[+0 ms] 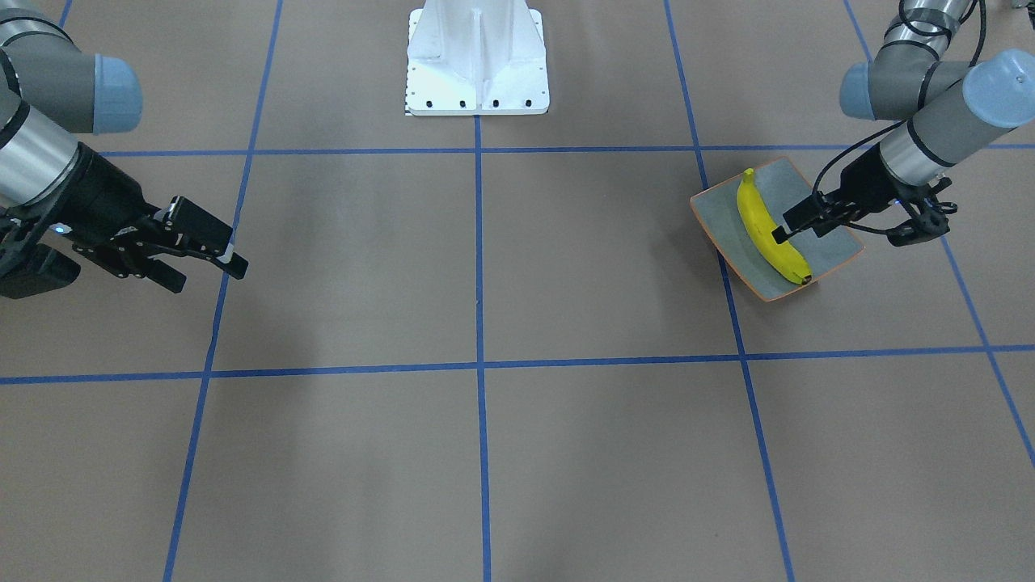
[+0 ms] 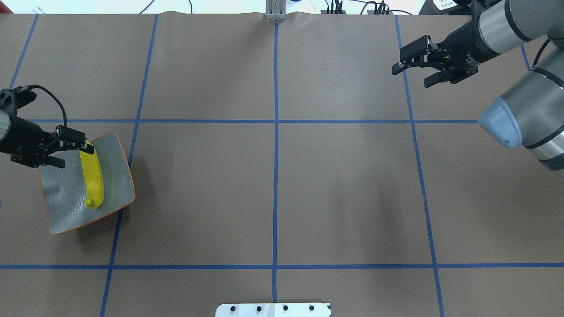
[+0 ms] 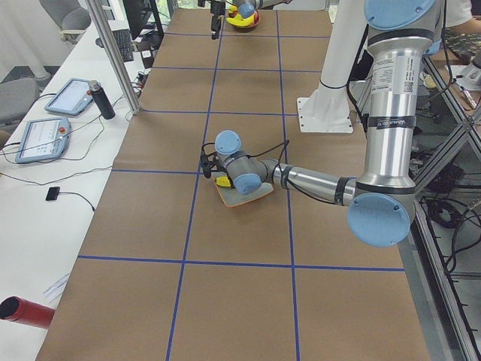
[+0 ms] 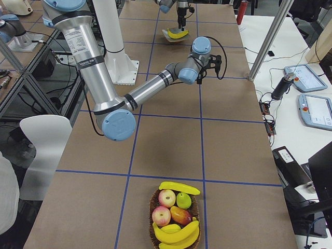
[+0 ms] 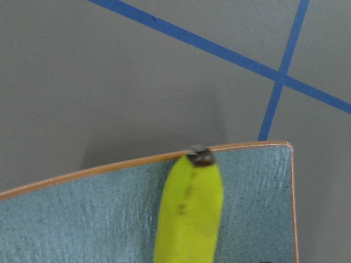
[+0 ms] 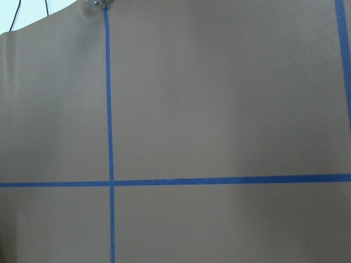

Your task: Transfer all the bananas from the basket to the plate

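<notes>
Left gripper (image 2: pixel 74 156), jaws apart and holding nothing, hangs low over the plate (image 2: pixel 66 198), one finger above the end of the single banana (image 2: pixel 93 176) lying in it. Further along, the right gripper (image 2: pixel 412 75) is likewise spread and empty above the table (image 2: pixel 273 176). At the far end, the wicker basket (image 4: pixel 151 212) holds several bananas (image 4: pixel 176 234), apples (image 4: pixel 167 197) and other fruit.

Even bright overhead light, soft faint shadows, sharp views.
</notes>
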Available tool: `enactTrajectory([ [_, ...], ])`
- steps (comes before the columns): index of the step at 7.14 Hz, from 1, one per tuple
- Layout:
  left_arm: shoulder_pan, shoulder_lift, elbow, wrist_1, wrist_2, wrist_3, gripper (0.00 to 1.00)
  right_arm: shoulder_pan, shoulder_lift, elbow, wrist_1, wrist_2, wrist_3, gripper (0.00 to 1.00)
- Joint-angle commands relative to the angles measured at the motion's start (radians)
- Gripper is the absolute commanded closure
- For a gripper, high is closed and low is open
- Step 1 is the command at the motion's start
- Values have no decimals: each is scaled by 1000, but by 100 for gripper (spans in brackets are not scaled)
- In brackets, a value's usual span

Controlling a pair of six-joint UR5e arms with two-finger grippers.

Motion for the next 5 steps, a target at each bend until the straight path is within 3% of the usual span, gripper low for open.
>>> enactTrajectory([
  [1, -46, -35, -11, 18, -3, 11, 0, 58, -28, -96, -3, 2, -183, 0],
  [3, -122, -78, -18, 152, 13, 244, 0, 150, -68, -156, -130, 0, -492, 0],
  [5, -138, -116, -26, 290, 88, 403, 0, 263, -145, -156, -280, -30, -796, 0],
])
